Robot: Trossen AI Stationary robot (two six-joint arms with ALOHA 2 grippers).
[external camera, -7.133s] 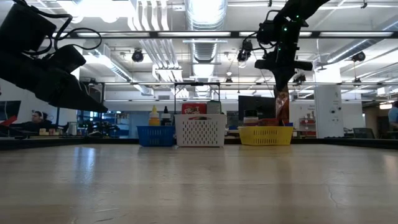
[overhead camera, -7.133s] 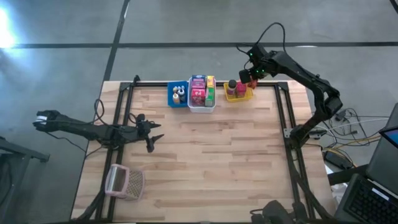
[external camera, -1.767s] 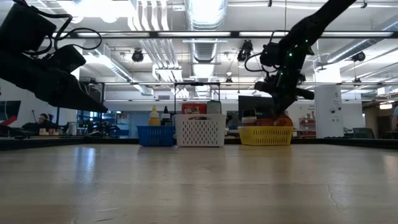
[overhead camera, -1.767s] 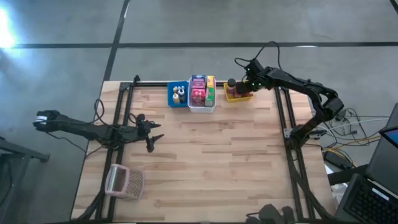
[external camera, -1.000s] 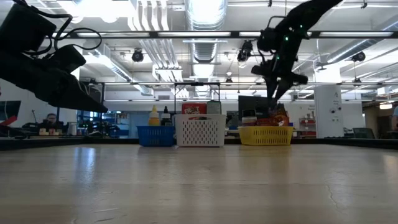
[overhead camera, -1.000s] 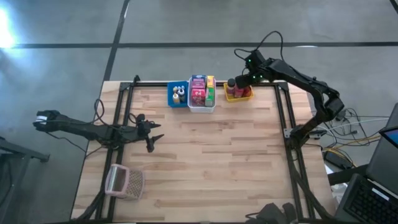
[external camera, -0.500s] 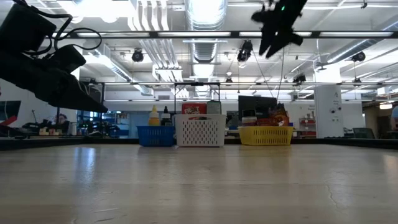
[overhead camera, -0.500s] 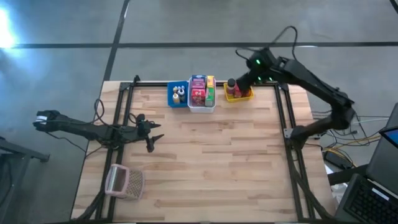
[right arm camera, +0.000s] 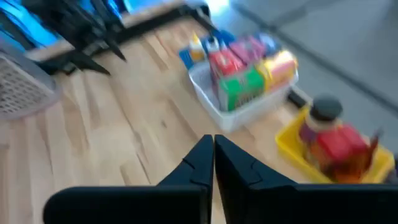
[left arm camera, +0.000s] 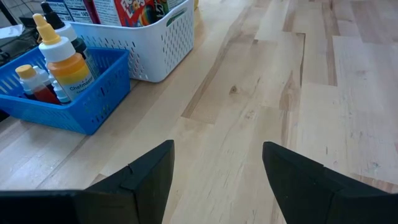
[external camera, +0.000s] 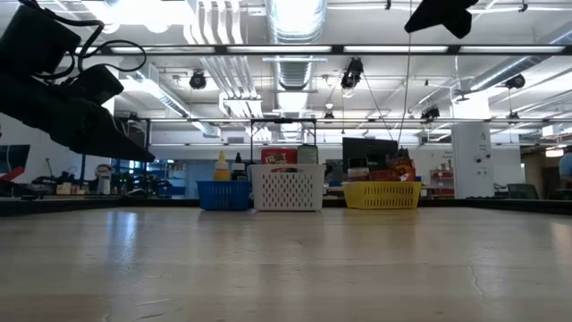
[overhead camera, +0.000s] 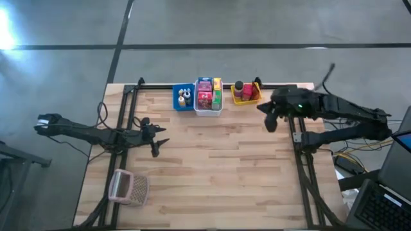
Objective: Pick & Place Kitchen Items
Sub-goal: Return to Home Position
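Right tool back from yellow bin

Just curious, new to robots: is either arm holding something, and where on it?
Nothing is held. The left end effector is open and empty; the right end effector is shut on nothing.

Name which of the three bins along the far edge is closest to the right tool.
The yellow bin, at the row's right end. The white bin in the middle and the blue bin at the left end lie farther from the right tool.
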